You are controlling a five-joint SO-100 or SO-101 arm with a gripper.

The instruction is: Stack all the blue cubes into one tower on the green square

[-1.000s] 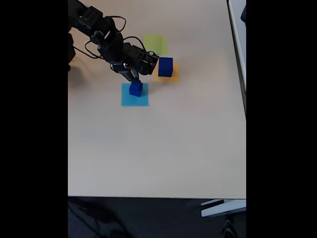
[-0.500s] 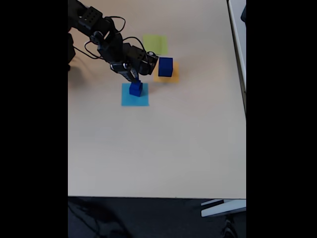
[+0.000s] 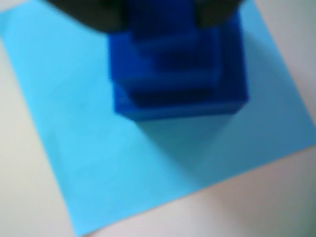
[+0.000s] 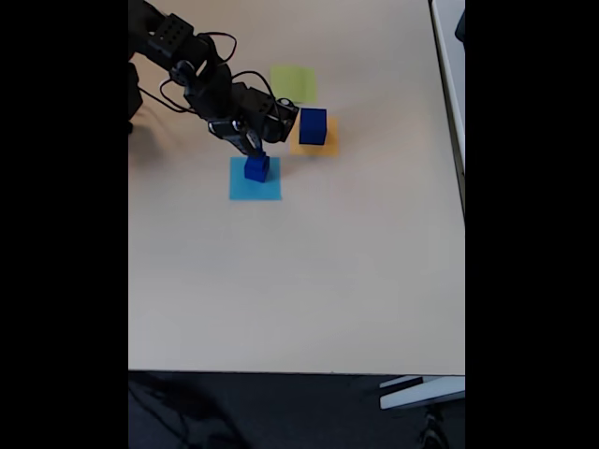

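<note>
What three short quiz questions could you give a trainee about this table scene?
1. True or false: a cube stands on the green square.
2. Which square holds the large cube? A light blue; B orange; C green.
3. Fill in: in the fixed view, the gripper is over the ___ square.

Key: 1 false, it is bare. 2 B, the orange square. 3 light blue; a smaller cube stands there on the light blue square.
</note>
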